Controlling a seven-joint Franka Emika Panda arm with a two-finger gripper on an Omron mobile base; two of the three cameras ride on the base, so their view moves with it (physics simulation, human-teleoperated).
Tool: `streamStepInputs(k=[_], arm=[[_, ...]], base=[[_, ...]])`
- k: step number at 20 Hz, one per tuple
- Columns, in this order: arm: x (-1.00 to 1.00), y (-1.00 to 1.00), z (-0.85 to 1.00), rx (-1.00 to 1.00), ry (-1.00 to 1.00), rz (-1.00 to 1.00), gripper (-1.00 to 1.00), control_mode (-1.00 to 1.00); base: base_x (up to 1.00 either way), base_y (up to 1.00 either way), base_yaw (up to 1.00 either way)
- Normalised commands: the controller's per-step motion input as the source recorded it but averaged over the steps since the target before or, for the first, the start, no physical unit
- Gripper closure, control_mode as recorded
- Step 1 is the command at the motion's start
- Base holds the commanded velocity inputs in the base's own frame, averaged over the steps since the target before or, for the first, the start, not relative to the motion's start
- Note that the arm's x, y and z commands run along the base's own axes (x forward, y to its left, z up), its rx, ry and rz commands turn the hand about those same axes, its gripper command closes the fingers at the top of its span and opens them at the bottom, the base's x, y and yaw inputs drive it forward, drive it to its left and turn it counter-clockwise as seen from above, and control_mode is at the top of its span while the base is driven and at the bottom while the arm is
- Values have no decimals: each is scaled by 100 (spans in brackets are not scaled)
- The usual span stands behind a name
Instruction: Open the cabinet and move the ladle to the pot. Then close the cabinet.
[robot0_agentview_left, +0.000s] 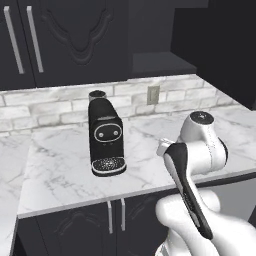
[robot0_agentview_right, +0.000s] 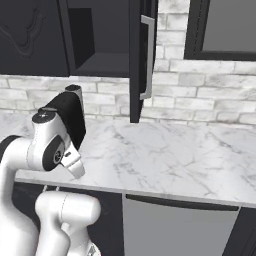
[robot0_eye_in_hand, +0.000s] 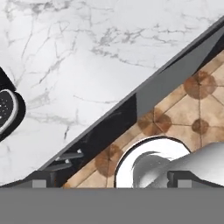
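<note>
The black coffee machine (robot0_agentview_left: 105, 140) stands near the middle of the marble tabletop (robot0_agentview_left: 60, 170) and serves as the landmark. Above and left of it, one section of the cabinet (robot0_agentview_left: 75, 35) is shut; above and right of it, in the right base view, a cabinet door (robot0_agentview_right: 141, 60) hangs swung out, baring a dark shelf. So the opening step looks done and fetching the ladle comes next, though neither ladle nor pot can be made out. The arm is folded low, right of the machine, and the fingers (robot0_eye_in_hand: 39, 183) stand spread wide with nothing between them. The next move likely calls for raising the hand to the bared shelf.
</note>
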Motion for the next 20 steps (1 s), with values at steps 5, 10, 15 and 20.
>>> streamStepInputs(k=[5,10,15,20], arm=[[-87,-27,0,13,-44,-1,-100,-100],[-96,-8,-1,6,-46,-2,-100,-100],[-97,0,-9,1,-47,-4,-100,-100],[-94,0,-11,3,-49,-4,-100,-100]], base=[[0,0,0],[0,0,0],[0,0,0],[0,0,0]])
